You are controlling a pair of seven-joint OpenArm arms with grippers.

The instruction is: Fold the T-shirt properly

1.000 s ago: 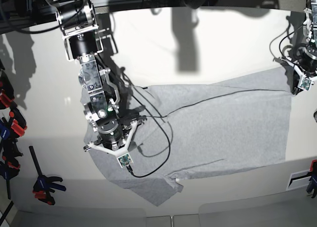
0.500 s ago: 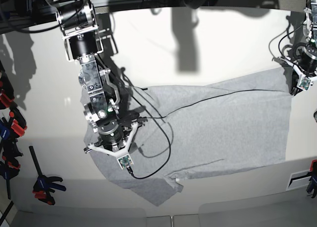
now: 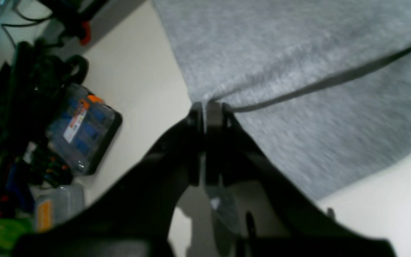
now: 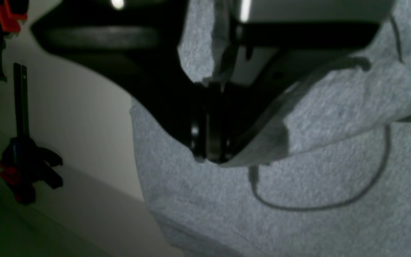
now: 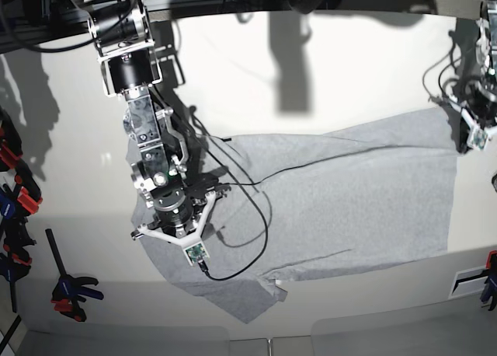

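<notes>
Right arm: in the base view it reaches down from the upper left of the frame to left of centre, links stacked almost straight, wrist pointing downward.
Right gripper (image 4: 209, 157): fingers (image 4: 196, 142) pressed together, pinching a fold of the T-shirt (image 5: 349, 200); grey cloth bunches on both sides of them in the wrist view.
Left arm: only its end shows, at the upper right edge of the base view.
Left gripper (image 3: 205, 107): fingers (image 3: 214, 117) closed tight on the cloth's corner, tips pointing to the top of its wrist view.
</notes>
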